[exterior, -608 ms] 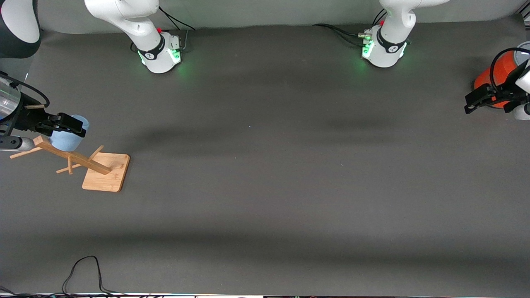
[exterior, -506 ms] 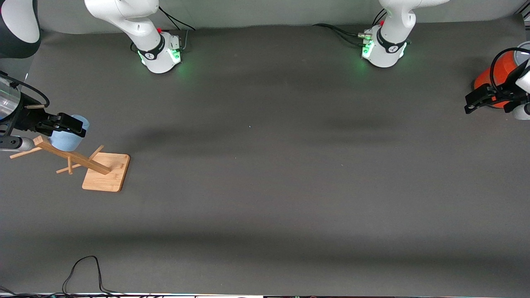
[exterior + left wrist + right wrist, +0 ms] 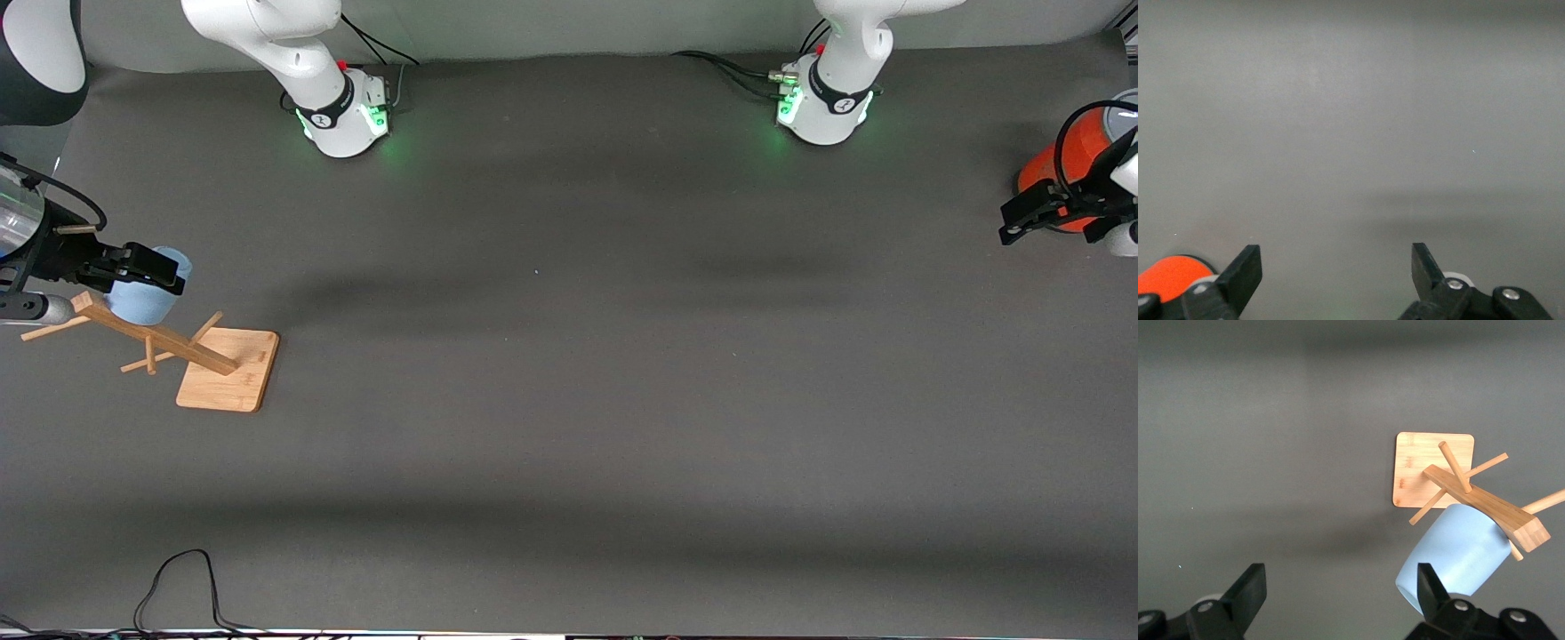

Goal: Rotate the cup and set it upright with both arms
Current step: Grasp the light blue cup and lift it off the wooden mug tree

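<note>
The pale-blue cup (image 3: 142, 304) hangs tilted on a peg of a wooden rack (image 3: 160, 340) at the right arm's end of the table. In the right wrist view the cup (image 3: 1457, 555) sits under the rack's slanted post, its rim beside one fingertip (image 3: 1430, 583). My right gripper (image 3: 147, 268) is open and empty over the cup, with nothing between its fingers (image 3: 1341, 577). My left gripper (image 3: 1031, 218) is open and empty at the left arm's end (image 3: 1337, 257), up in the air beside the orange canister.
The rack stands on a square bamboo base (image 3: 227, 369), which also shows in the right wrist view (image 3: 1421, 463), with several thin pegs. The orange canister (image 3: 1071, 156) with a grey lid stands at the left arm's end (image 3: 1168, 277). A black cable (image 3: 178, 578) lies at the front edge.
</note>
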`<state>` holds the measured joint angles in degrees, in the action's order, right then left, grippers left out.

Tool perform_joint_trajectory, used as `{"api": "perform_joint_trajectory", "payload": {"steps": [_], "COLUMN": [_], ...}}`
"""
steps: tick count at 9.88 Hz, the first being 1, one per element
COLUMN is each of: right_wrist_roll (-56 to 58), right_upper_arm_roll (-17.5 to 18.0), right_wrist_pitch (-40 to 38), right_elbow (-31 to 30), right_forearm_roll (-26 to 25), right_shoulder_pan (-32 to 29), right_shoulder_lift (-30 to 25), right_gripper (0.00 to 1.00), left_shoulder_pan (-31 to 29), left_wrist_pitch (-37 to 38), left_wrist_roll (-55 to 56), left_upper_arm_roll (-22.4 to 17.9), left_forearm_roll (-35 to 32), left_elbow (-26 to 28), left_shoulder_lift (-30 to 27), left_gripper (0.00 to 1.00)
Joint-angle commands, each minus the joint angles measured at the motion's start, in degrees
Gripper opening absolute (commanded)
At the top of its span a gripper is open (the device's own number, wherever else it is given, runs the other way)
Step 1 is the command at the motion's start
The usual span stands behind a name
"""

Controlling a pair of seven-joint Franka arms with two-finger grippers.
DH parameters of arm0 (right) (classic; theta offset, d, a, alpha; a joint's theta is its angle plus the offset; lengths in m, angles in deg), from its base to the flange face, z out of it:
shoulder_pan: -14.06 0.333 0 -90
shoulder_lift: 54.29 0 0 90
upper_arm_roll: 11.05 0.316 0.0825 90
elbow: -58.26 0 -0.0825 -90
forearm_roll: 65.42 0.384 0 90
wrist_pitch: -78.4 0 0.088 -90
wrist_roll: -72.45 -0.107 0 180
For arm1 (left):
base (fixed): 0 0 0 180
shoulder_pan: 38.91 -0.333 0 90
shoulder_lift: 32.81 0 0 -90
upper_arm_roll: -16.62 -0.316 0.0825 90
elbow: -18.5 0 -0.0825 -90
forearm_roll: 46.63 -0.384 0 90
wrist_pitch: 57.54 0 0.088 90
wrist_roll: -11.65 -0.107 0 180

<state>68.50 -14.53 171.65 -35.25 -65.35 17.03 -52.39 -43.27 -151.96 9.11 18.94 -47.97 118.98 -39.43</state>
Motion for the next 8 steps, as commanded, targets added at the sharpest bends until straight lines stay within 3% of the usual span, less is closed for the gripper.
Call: {"api": "perform_joint_trajectory", "payload": {"steps": [1, 3, 8], "right_wrist_roll": [0.0, -0.2, 3.0], "right_upper_arm_roll": [-0.7, -2.0, -11.8], "right_wrist_pitch": [-1.0, -1.1, -0.6], "right_elbow": [1.4, -1.5, -7.5], "right_forearm_roll": [1.2, 1.0, 0.5], "right_shoulder_pan": [0.6, 0.5, 0.6], "right_shoulder_lift": [0.8, -1.0, -4.2], "right_gripper": [1.0, 1.0, 1.0], "left_shoulder_pan": [0.5, 0.5, 0.5], "left_wrist_pitch": [0.3, 0.6, 0.6], "left_wrist_roll": [-0.4, -0.2, -0.2], "left_upper_arm_roll": [0.1, 0.1, 0.1], "left_forearm_roll": [0.1, 0.1, 1.2], "left_elbow": [-1.0, -1.0, -1.6], "left_shoulder_lift": [-0.3, -0.5, -0.3], "left_gripper": [1.0, 1.0, 1.0]}}
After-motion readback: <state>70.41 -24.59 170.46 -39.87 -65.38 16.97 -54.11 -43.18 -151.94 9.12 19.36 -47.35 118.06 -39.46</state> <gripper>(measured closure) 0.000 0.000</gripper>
